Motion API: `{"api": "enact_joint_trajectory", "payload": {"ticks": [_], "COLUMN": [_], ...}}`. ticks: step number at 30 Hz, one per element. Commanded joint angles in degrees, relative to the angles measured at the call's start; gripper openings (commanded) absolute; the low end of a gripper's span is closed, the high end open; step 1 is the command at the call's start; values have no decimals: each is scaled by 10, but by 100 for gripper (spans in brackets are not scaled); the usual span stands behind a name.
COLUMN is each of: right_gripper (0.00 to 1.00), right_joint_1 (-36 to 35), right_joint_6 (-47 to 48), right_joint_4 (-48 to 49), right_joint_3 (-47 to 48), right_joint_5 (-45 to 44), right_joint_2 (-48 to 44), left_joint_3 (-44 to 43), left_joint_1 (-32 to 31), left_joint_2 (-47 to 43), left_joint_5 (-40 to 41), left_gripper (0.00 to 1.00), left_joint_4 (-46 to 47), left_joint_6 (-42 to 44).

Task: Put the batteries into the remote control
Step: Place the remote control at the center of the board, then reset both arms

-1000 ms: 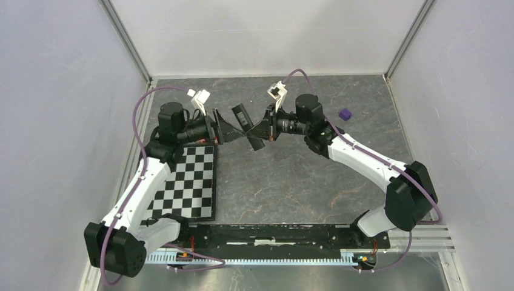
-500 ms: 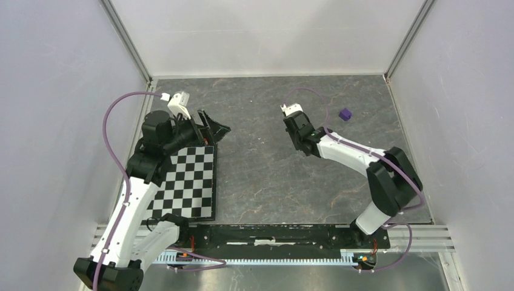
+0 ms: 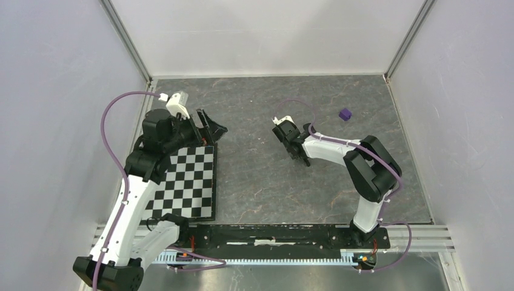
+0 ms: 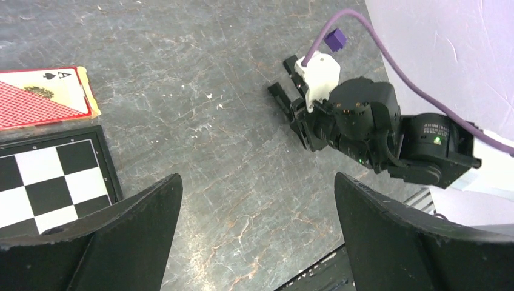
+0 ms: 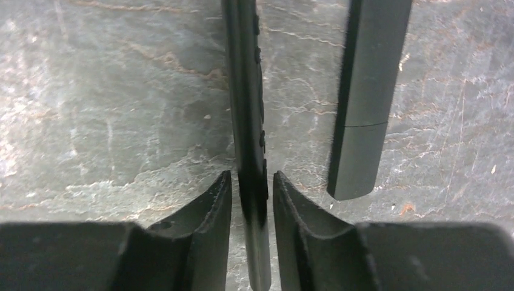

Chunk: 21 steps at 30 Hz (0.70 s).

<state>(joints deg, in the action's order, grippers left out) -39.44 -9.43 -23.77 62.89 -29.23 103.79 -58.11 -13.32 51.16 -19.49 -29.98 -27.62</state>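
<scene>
A slim black remote control (image 5: 245, 91) stands on its long edge on the stone table, running away from the right wrist camera. My right gripper (image 5: 251, 176) points down over its near end; its fingers straddle it with a thin gap on each side, so it is open. A second, near-identical black remote (image 5: 363, 91) lies flat just to its right. In the top view the right gripper (image 3: 293, 142) sits mid-table. My left gripper (image 3: 209, 129) hangs wide open and empty by the board's far corner, also seen as the left gripper (image 4: 257, 182). The batteries are out of view.
A checkerboard mat (image 3: 188, 182) lies at the left. A playing card, an ace of spades (image 4: 42, 97), rests beyond its far edge. A small purple cube (image 3: 345, 114) sits at the back right. Walls close in the table on three sides.
The two grippers met at a remote in mid-air; now they are apart. The left pulled back left. The right came down to the table and its jaws have loosened around the remote.
</scene>
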Motion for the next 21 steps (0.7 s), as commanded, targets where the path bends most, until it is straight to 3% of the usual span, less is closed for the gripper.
{"api": "enact_joint_trajectory", "payload": {"ticks": [1, 4, 12, 17, 21], "right_gripper": [41, 56, 67, 83, 98], "right_joint_1": [-12, -15, -16, -3, 3], "right_joint_6": [-21, -23, -57, -72, -87], "right_joint_4": [-10, -10, 3, 35, 35], "right_joint_3": [29, 29, 9, -62, -117], "right_joint_5": [29, 73, 125, 65, -43], "right_joint_2": [1, -8, -107, -266, -412], "left_joint_3": [-40, -50, -84, -75, -51], "left_joint_1": [1, 1, 1, 1, 0], "left_joint_2": [4, 9, 10, -28, -73], "left_joint_5": [35, 63, 116, 136, 155], "left_gripper": [100, 100, 100, 100, 100], "left_joint_4": [-28, -56, -132, -152, -169], "left_joint_6": [9, 4, 2, 8, 3]}}
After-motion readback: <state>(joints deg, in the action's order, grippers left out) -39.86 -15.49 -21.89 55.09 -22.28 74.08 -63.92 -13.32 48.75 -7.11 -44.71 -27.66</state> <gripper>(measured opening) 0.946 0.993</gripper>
